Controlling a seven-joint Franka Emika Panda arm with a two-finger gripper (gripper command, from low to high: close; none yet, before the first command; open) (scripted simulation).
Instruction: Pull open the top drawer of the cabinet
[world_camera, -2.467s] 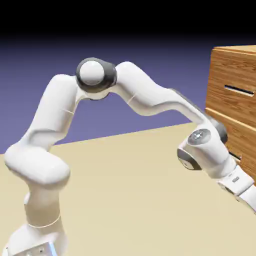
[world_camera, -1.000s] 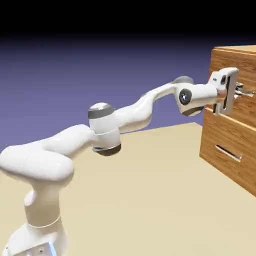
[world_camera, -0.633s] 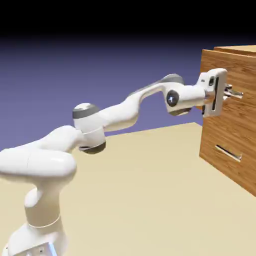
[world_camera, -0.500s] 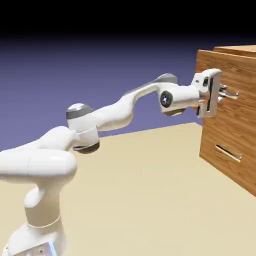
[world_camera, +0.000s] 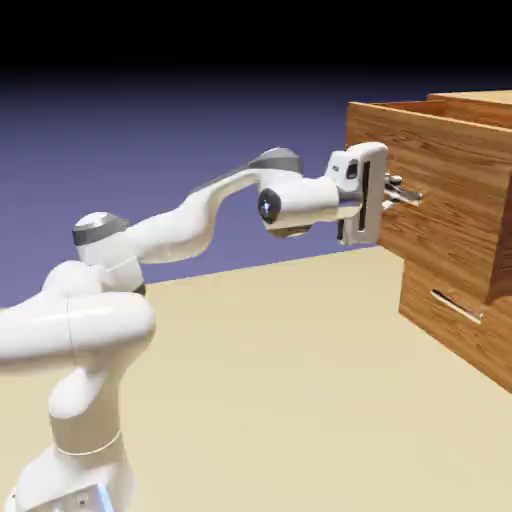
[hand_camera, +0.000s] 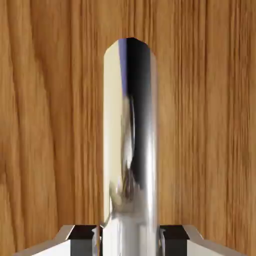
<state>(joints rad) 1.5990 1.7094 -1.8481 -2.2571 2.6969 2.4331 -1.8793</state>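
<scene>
Gripper (world_camera: 398, 194) pinched tight on the silver handle (hand_camera: 130, 150), fingers (hand_camera: 82, 240) squeezing it from both sides. Top drawer (world_camera: 440, 190) juts well out of the cabinet (world_camera: 470, 330) at the table's right edge; lower drawer (world_camera: 450, 315) flush.

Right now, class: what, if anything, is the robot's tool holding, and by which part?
The tool is shut on the top drawer's silver handle, a fingertip on either side of the bar.
</scene>
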